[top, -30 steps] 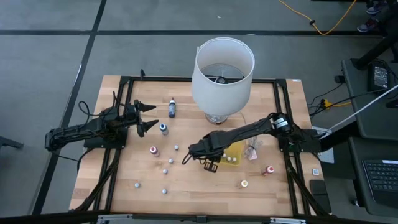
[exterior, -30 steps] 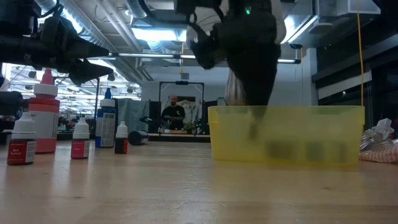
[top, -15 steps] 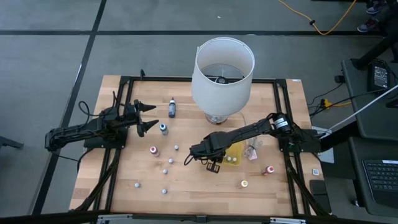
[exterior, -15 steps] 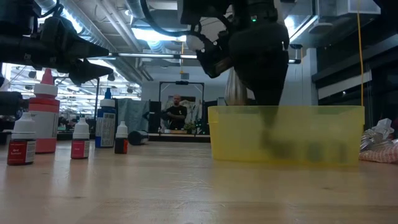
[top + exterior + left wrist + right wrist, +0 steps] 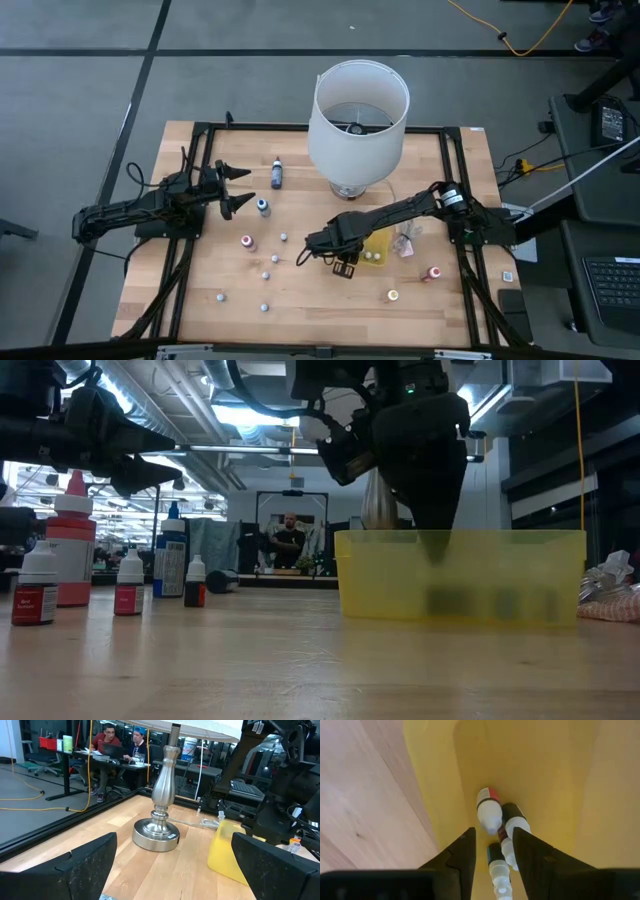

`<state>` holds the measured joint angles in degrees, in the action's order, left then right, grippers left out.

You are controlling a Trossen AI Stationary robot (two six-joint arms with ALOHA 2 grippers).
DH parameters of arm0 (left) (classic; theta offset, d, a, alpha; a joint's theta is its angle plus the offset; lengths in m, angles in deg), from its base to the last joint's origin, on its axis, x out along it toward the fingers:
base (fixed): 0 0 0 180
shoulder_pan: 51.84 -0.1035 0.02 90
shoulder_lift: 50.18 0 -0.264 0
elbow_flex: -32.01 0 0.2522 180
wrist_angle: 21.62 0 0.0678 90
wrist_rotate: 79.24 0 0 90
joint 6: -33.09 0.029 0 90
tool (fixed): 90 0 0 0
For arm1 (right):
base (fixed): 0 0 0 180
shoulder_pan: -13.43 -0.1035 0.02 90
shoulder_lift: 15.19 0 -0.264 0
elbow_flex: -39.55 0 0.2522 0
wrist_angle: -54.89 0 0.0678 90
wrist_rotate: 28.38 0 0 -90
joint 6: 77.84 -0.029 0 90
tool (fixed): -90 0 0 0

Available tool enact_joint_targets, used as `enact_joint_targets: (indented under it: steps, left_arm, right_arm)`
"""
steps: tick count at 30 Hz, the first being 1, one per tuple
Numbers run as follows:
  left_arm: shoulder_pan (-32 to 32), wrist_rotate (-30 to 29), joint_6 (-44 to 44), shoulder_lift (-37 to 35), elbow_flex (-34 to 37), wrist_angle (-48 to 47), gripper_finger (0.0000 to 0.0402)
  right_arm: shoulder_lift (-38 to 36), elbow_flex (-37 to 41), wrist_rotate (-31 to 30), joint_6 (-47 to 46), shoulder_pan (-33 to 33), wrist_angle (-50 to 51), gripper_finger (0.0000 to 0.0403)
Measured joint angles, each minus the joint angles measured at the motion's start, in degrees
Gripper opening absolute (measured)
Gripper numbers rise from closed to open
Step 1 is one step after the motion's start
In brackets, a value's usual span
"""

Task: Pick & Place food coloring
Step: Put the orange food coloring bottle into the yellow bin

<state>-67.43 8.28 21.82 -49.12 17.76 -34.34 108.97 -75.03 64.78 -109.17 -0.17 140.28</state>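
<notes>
Food coloring bottles stand scattered on the wooden table: a blue one (image 5: 276, 173), a red-topped one (image 5: 247, 241), several tiny whitish ones (image 5: 266, 274), and an orange (image 5: 393, 295) and a red one (image 5: 434, 272) at the right. At least four more lie on the floor of the yellow tray (image 5: 380, 243): a red-banded one (image 5: 489, 810) and three dark-banded ones (image 5: 512, 827), (image 5: 499, 867). My right gripper (image 5: 494, 845) points down over the tray's left end (image 5: 345, 268), fingers a little apart, nothing between them. My left gripper (image 5: 245, 188) waits open at the table's left.
A white-shaded lamp (image 5: 358, 120) on a round metal base (image 5: 156, 832) stands just behind the tray. A crumpled clear wrapper (image 5: 407, 240) lies to the tray's right. Black frame rails (image 5: 468, 250) run along the table's sides. People sit in the room beyond the table.
My right gripper has edged a little toward the table's right, farther over the yellow tray's left end, still pointing down. The bottles on the table stand as before.
</notes>
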Motion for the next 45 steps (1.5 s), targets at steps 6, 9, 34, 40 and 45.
enact_joint_targets:
  steps: [6,9,34,40,45]
  left_arm:
    - [0.0,0.0,0.0,0.0,0.0,0.0,0.0389]
    - [0.0,0.0,0.0,0.0,0.0,0.0,0.0389]
    - [0.0,0.0,0.0,0.0,0.0,0.0,0.0389]
    - [0.0,0.0,0.0,0.0,0.0,0.0,0.0389]
    - [0.0,0.0,0.0,0.0,0.0,0.0,0.0389]
  right_arm:
    - [-2.1,-1.6,-3.0,-0.1,0.0,0.6,0.0150]
    - [-3.8,-2.6,-5.0,-1.7,-0.1,0.6,0.0155]
    - [-23.9,1.5,-15.5,-42.2,-24.6,18.1,0.0287]
    - [-30.9,12.0,-15.5,-59.6,-32.0,18.2,0.0287]
    - [-36.5,22.0,-13.7,-72.9,-36.7,17.9,0.0287]
